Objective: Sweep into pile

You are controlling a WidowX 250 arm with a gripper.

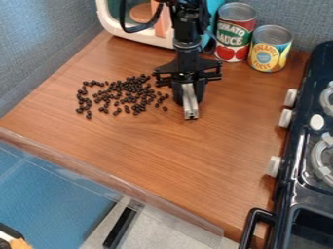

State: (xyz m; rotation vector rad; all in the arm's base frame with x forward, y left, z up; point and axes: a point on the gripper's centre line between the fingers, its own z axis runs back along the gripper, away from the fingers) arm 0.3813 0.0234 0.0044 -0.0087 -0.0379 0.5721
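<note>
Wood-brown counter (175,155) lies under the camera, with a grey-blue wall (36,44) behind it. On the counter's left part I see the small dark beans (127,95), spread in a loose, uneven patch, with several of them lying apart at its edges. Just to the right of this patch is my gripper (189,101), pointing down. It is gripping nothing, and its silver metal fingers point toward the front of the counter. The arm (187,29) comes from the top edge of the view. Behind, to the right of the arm, two cans stand upright side by side: a red tomato can (234,31) and a shorter yellow and blue can (269,48). Along the right side is a dark toy stove (296,160) with white knobs (286,118).
</note>
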